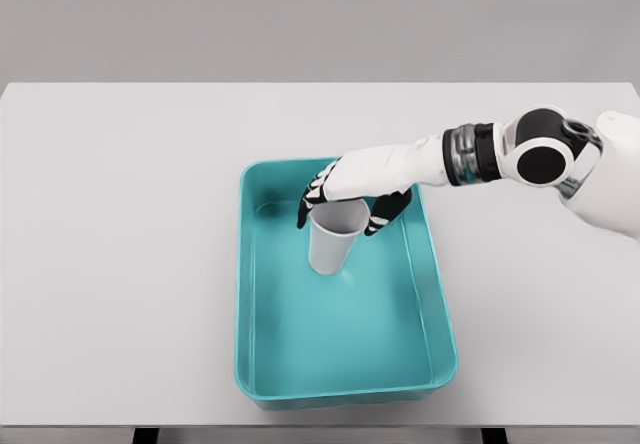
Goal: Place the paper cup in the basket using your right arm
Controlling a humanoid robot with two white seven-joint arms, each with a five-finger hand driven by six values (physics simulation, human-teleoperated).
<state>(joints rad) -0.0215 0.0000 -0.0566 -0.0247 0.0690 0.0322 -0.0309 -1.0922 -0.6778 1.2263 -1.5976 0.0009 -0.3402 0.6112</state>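
While gripped, paper cup [333, 239] beneath robot hand [350, 196]

A plain white paper cup [332, 242], tapering toward its base, stands upright with its open mouth up inside a teal rectangular plastic basket [442, 314]. The cup sits in the far half of the basket, about midway between its left and right walls, and its base appears to rest on the basket floor. The basket is shallow, with rounded corners and a raised rim, and lies flat on the white tabletop [120, 244], its long sides running near to far.
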